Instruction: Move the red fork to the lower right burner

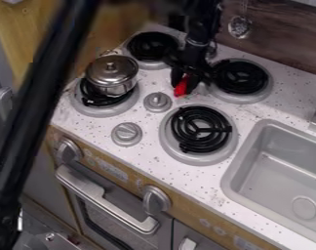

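1. Along our left side, from 12 toward 8 o'clock, we see a black bar (pixel 38 105) slanting across the view.
2. Around 7 o'clock we find the oven handle (pixel 103 201), below the speckled white bench (pixel 148 158).
3. At 11 o'clock we see a lidded metal pot (pixel 111 75) sitting on the left front burner (pixel 105 111).
4. Toward 9 o'clock from the middle, we have the front knob (pixel 127 134).
5. At 12 o'clock lie the left back burner (pixel 152 46) and, nearer the middle, the rear knob (pixel 158 101).
6. Around 1 o'clock we have the black fingers (pixel 198 79), narrowed on the red fork (pixel 181 87), which points down between the burners.
7. Just toward 3 o'clock from the middle, we see the lower right burner (pixel 200 130).
8. At 2 o'clock is the right back burner (pixel 240 77).
9. At 4 o'clock we find the grey sink (pixel 246 146).
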`<control>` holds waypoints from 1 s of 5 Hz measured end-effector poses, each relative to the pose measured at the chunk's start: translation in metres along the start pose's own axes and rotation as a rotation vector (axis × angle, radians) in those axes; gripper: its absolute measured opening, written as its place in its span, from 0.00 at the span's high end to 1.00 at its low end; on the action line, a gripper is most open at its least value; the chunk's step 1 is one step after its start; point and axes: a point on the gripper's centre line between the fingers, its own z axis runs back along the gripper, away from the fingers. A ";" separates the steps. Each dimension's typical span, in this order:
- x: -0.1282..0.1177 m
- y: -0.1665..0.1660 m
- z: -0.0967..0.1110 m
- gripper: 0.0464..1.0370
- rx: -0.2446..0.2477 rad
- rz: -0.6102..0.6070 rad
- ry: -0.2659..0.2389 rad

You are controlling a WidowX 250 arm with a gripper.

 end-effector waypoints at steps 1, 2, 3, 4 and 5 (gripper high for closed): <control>-0.014 -0.012 0.033 0.64 0.006 -0.014 -0.060; -0.050 -0.019 0.049 0.64 -0.021 -0.005 -0.054; -0.077 -0.021 0.041 0.64 -0.016 -0.021 -0.008; -0.106 -0.033 0.027 0.64 -0.029 -0.027 0.053; -0.116 -0.044 0.025 0.64 -0.062 -0.031 0.050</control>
